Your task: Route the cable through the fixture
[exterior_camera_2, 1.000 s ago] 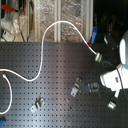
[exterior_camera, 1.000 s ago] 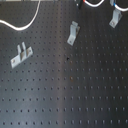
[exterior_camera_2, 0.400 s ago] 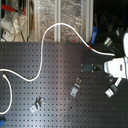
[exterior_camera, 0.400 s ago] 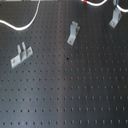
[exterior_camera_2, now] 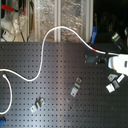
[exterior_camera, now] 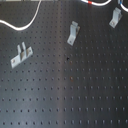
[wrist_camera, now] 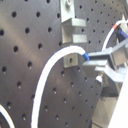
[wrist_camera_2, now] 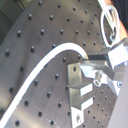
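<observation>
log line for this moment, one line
phase: carrying cable toward fixture | gripper: shut on cable at blue band | brackets: none threaded | board: black pegboard

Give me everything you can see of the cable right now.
The cable is a thin, flexible white cord lying in loose curves on the black perforated board. In the second exterior view it arcs up past the board's far edge, then descends to the gripper, with a short red-orange band just before it. No bracket holds it yet.

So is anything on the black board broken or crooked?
Nothing looks broken. The cable loops loosely across the board, and the three small metal brackets point different ways, but nothing seems knocked over or damaged.
</observation>
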### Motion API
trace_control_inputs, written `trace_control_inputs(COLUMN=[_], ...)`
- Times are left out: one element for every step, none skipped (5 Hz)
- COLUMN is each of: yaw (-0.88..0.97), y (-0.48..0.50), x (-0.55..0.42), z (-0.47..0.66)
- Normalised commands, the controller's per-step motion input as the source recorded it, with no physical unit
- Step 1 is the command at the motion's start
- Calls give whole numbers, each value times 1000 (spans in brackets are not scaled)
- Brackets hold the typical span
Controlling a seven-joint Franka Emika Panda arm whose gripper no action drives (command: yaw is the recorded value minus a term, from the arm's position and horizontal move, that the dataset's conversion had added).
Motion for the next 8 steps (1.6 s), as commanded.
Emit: trace_control_inputs(yaw=[723,806,694,651,471,89,6,20], y=[-1,2,40,66,212,286,156,-70], x=[3,1,15,33,22,-143,-174,-59], z=[26,43,15,35,132,120,76,2])
